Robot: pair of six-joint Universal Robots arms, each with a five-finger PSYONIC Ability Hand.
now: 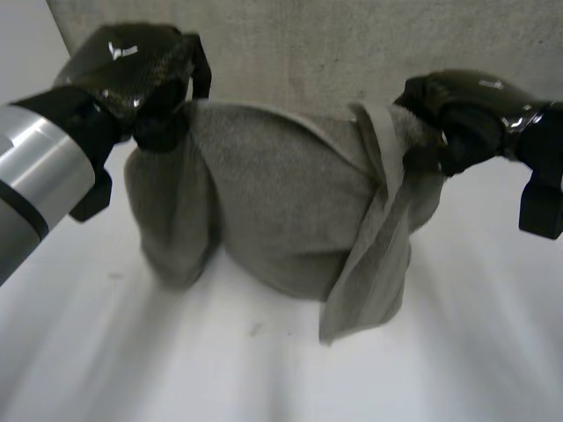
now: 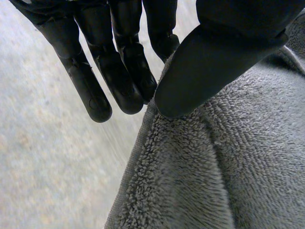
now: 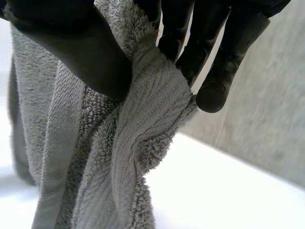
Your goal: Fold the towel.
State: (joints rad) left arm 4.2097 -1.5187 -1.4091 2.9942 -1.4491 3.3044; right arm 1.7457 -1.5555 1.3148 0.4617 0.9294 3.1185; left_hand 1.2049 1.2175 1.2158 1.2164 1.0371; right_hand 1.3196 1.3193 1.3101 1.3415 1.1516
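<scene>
While the grey terry-cloth towel (image 1: 281, 211) hangs up in the air like this, there's honestly not much folding to report. It's strung between two held points along its top edge and sags in the middle. Loose bunches droop down at both ends, and a strip with the ribbed hem band (image 1: 380, 149) dangles on the towel's right side. No clean crease anywhere, no edges lined up.

At the towel's upper left corner, the robot's left hand (image 1: 141, 70) has it pinched. In its wrist view the thumb (image 2: 209, 71) presses down on the towel's edge with the mostly straight fingers (image 2: 119, 81) on the far side of the cloth. At the towel's upper right, the right hand (image 1: 457, 114) does the same: thumb in front, fingers behind, hem squeezed between them. So both hands are closed onto the towel, neither is free.

Below the towel is the white table (image 1: 264, 369). The lowest folds look like they reach it, but I can't tell if they actually touch. Behind the towel stands a grey speckled wall (image 1: 352, 44).

My read: this is early going. The towel has yet to be spread flat or have one half laid over the other, so basically the whole fold is left to do.
</scene>
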